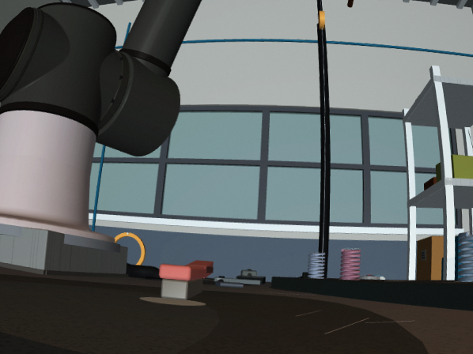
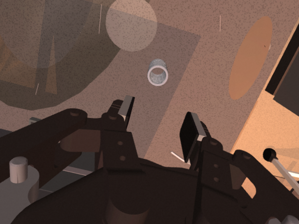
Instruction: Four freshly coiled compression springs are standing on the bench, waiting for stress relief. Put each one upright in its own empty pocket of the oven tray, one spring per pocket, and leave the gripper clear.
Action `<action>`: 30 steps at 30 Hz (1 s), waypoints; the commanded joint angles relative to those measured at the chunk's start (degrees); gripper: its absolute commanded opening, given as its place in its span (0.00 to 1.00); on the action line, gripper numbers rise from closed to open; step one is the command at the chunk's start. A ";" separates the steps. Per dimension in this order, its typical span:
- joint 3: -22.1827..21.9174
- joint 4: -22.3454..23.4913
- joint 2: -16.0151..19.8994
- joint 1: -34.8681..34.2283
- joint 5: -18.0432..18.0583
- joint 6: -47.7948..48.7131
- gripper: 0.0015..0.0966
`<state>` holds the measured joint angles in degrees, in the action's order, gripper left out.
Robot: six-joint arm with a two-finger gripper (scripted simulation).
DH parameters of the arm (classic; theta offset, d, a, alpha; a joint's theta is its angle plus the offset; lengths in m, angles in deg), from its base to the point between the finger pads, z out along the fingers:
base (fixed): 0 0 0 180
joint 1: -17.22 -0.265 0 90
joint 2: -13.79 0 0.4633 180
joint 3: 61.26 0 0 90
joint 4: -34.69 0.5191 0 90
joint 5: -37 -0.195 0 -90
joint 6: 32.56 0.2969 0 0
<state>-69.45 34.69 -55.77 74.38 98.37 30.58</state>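
Note:
A pale grey spring [image 2: 157, 73] stands upright on the brown bench, seen from above by the wrist camera, some way ahead of my gripper [image 2: 160, 120]. The gripper is open and holds nothing. In the side camera a pale lilac spring [image 1: 317, 265] and a pink spring [image 1: 350, 264] stand upright by the dark oven tray [image 1: 371, 290], though whether they sit in its pockets I cannot tell. A blue spring [image 1: 465, 257] stands at the far right edge. The gripper itself is out of the side camera's view; only the arm's base [image 1: 43, 170], shoulder and part of the upper arm show there.
The white shelving rack [image 1: 439, 174] rises at the right behind the tray, with a brown box [image 1: 429, 257] at its foot. A red-topped block [image 1: 184, 280] sits mid-bench. A black pole [image 1: 323, 138] stands behind the lilac spring. Small tools lie past the block.

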 commanded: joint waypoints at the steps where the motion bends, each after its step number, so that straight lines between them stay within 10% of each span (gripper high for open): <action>1: 0.03 -0.01 -0.02 0.02 0.00 -0.01 0.51; 30: -3.53 -0.02 8.45 0.07 -12.09 -0.05 0.51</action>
<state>-73.06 34.70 -47.16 74.45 86.21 30.53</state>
